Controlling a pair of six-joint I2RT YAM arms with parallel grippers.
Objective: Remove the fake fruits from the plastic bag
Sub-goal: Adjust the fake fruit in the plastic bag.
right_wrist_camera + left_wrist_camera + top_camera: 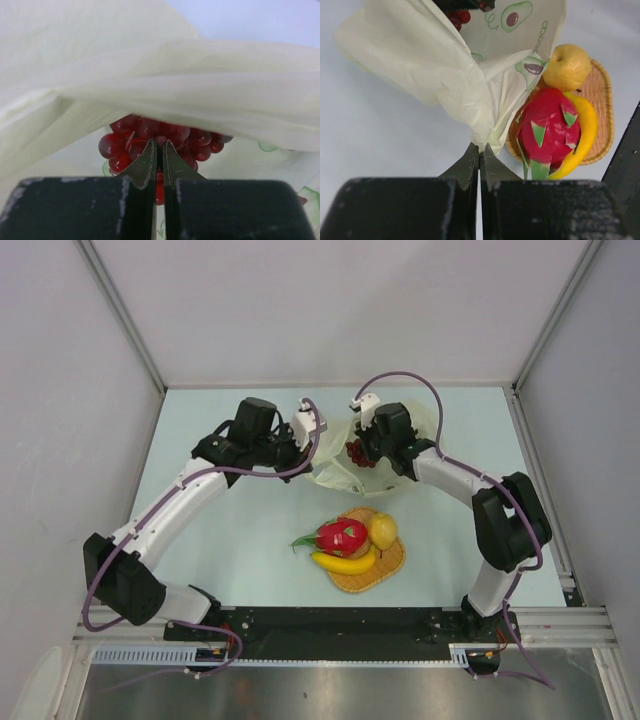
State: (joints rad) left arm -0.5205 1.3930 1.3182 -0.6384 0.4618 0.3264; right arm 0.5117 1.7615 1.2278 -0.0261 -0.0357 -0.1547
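Note:
The pale cream plastic bag (338, 465) lies at the table's back middle. My left gripper (303, 445) is shut on the bag's edge (481, 135) and holds it up. My right gripper (368, 453) is inside the bag's mouth, shut on the dark red grape bunch (160, 137), which also shows in the top view (356, 452). The dragon fruit (341, 536), the lemon (383, 531) and the banana (345, 563) lie on the round woven mat (385, 570) in front of the bag. They also show in the left wrist view: dragon fruit (549, 125), lemon (567, 66).
The woven mat (599, 100) sits near the table's front middle, close to the black base rail (340, 620). White walls enclose the table at the back and both sides.

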